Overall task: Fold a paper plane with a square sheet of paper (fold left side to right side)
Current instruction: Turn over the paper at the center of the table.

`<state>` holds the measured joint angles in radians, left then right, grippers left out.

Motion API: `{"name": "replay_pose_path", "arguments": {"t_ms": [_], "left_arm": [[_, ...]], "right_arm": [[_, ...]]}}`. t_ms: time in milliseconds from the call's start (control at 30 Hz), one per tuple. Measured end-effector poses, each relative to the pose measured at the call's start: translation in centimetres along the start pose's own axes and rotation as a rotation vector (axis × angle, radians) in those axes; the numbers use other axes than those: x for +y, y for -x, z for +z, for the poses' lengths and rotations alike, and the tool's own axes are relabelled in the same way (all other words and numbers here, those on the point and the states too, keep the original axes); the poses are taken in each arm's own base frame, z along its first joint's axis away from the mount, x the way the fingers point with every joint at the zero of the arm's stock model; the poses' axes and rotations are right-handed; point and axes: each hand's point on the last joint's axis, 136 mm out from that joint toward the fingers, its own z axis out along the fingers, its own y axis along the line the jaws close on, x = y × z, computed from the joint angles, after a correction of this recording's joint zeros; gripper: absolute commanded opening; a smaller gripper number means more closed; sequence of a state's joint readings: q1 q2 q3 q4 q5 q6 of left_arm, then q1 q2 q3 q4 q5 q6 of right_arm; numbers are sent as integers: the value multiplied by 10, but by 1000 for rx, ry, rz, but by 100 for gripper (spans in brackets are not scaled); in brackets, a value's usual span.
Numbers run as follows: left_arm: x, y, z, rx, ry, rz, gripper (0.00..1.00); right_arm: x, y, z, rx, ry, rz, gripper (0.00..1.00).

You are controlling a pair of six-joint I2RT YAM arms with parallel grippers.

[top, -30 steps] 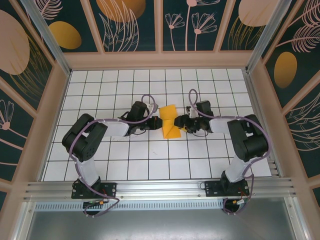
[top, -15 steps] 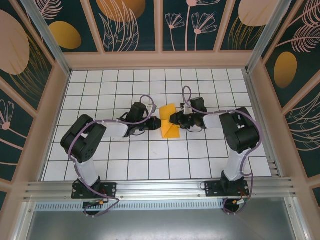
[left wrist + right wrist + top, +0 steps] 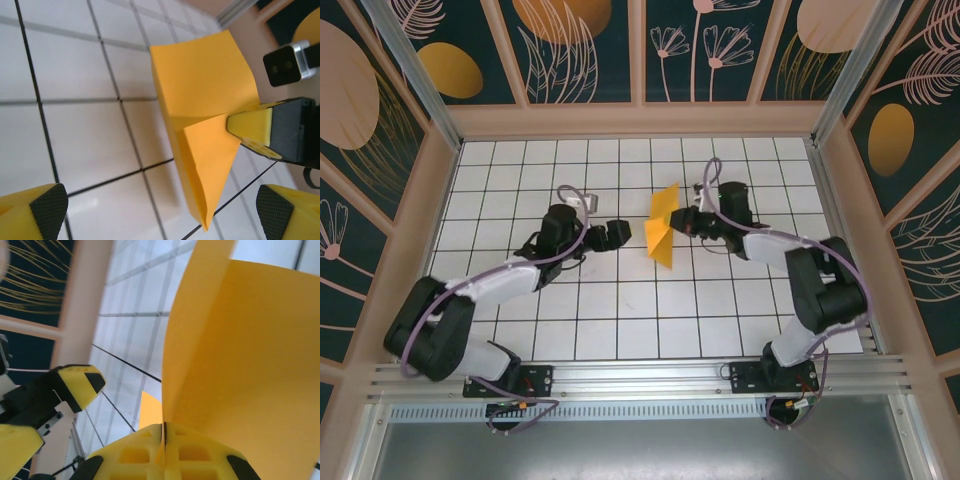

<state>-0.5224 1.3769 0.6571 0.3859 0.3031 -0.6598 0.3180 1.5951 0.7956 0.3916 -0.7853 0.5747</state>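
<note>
**A:** How far along is the plane?

**B:** Halfway-ish, I'd say. The orange-yellow paper sheet (image 3: 663,225) is already doubled over, with a triangular flap showing on its side, but it's no dart yet. It hangs tilted over the middle of the white grid table (image 3: 520,330), one corner pointing down. I can't tell if that tip touches the tiles.

**A:** Who's got it?

**B:** My right gripper (image 3: 686,224), fingers pinched tight on the paper's right edge. The left gripper (image 3: 613,232) is spread wide with nothing in it, just beside the sheet on its left.

**A:** Anything in the way?

**B:** Only the two grippers sitting so close together. The painted walls (image 3: 380,150) are well apart.
</note>
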Motion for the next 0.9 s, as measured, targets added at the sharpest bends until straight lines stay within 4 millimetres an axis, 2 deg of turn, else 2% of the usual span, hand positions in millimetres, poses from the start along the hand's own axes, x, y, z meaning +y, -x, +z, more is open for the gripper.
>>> {"name": "replay_pose_path", "arguments": {"t_ms": [100, 200, 400, 500, 667, 767, 900], "left_arm": [[-30, 28, -23, -99, -73, 19, 99], [-58, 46, -41, -164, -169, 34, 99], [-104, 54, -53, -160, -398, 43, 98], [-122, 55, -58, -149, -508, 45, 99], [-145, 53, -65, -134, -643, 60, 98], [-155, 47, -68, -117, -694, 77, 93], [-160, 42, -67, -95, -725, 79, 82]], "right_arm": [[35, 29, -30, -92, 69, -90, 0], [71, 47, -52, -141, 141, -170, 0], [133, 63, -76, -175, 275, -277, 0], [154, 62, -78, -166, 321, -307, 0], [184, 51, -70, -127, 382, -342, 0], [195, 46, -68, -113, 406, -356, 0], [205, 41, -66, -96, 430, -366, 0]]}}
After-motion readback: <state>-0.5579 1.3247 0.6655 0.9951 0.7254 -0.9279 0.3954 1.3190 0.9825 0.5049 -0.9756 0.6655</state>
